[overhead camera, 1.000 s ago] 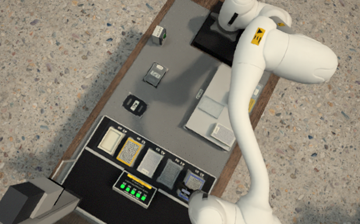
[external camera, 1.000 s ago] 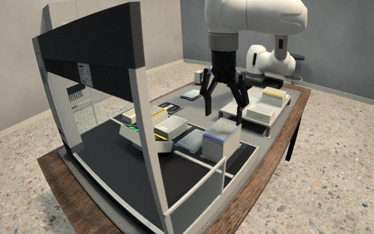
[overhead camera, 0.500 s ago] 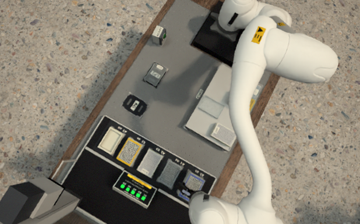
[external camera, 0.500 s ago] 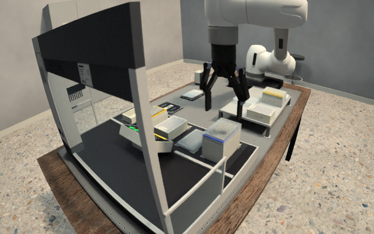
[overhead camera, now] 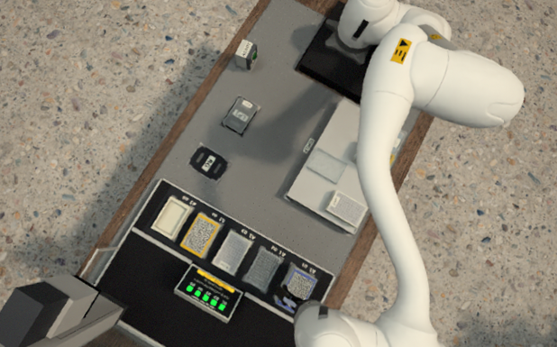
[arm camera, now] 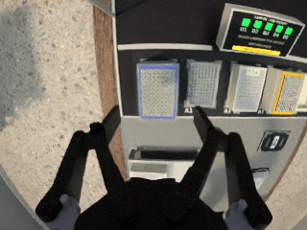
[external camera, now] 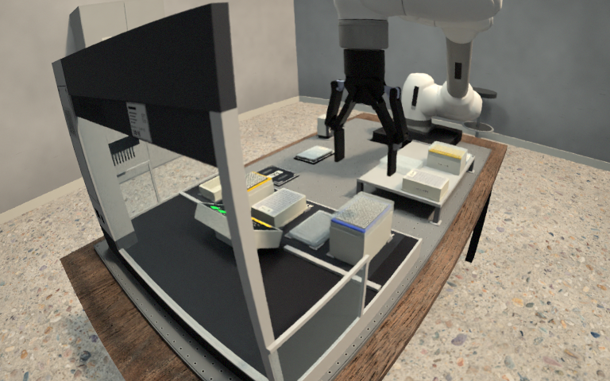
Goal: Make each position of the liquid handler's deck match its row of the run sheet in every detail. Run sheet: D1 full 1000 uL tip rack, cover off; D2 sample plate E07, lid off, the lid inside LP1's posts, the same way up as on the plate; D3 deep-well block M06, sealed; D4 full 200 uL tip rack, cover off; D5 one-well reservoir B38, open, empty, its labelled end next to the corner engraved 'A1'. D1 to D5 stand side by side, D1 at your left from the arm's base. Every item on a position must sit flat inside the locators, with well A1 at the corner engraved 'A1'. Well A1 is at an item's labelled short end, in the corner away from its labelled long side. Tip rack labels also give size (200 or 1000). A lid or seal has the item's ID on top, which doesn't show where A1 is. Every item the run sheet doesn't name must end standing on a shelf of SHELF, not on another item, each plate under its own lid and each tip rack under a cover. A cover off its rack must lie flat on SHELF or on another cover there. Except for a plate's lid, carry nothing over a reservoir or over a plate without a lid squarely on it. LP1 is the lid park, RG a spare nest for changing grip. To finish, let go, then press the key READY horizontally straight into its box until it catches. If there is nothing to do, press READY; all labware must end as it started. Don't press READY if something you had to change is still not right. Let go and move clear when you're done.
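My gripper (external camera: 364, 159) hangs open and empty above the deck's front edge, just in front of the blue-banded tip rack (external camera: 360, 226). In the wrist view the open fingers frame that rack (arm camera: 157, 88). Beside it along the row stand a flat sample plate (overhead camera: 262, 268), a white deep-well block (overhead camera: 232, 252), a yellow-banded tip rack (overhead camera: 199, 233) and a pale one-well reservoir (overhead camera: 171, 218). A clear lid (overhead camera: 239, 115) lies in the lid park. The READY box (overhead camera: 245, 54) stands at the far end of the table.
The black RG nest (overhead camera: 205, 159) sits between the lid park and the deck. The shelf (overhead camera: 342, 177) holds a yellow-topped rack (external camera: 445, 160), a white block (external camera: 425, 184) and a flat cover (overhead camera: 326, 165). The handler's frame post (external camera: 238, 215) and a status panel (overhead camera: 209, 292) stand behind the row.
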`<state>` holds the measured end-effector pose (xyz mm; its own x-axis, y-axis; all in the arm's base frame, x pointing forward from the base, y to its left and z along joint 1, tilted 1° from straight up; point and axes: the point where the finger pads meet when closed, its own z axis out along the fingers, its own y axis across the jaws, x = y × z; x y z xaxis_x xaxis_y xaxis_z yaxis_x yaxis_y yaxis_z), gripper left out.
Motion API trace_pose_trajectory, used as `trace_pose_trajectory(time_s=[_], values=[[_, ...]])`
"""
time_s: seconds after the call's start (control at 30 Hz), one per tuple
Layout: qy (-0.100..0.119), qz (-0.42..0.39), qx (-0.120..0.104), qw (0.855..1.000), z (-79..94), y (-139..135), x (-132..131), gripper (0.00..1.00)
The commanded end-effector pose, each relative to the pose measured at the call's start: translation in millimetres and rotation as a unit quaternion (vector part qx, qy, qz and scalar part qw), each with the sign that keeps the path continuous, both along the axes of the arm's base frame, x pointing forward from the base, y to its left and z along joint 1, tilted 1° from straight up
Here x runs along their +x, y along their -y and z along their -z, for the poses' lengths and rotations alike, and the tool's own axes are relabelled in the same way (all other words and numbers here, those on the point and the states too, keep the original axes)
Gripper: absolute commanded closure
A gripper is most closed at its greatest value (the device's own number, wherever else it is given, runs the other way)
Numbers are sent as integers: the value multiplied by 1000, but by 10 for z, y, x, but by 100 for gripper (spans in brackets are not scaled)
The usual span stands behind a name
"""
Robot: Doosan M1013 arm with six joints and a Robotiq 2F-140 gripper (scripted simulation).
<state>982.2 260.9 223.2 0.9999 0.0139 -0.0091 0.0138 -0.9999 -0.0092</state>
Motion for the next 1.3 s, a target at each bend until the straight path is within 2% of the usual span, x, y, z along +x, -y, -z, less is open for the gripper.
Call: trace_pose_trajectory(time_s=[0.0, 0.33, 0.7, 0.77, 1.27], values=[[1, 0, 0, 1000, -96, -1, 2, 21], [1, 0, 0, 1000, -354, 2, 4, 21], [1, 7, 0, 1000, -352, 421, -268, 21], [1, 7, 0, 1000, -352, 421, -268, 21], [1, 7, 0, 1000, -348, 1049, -677, 21]])
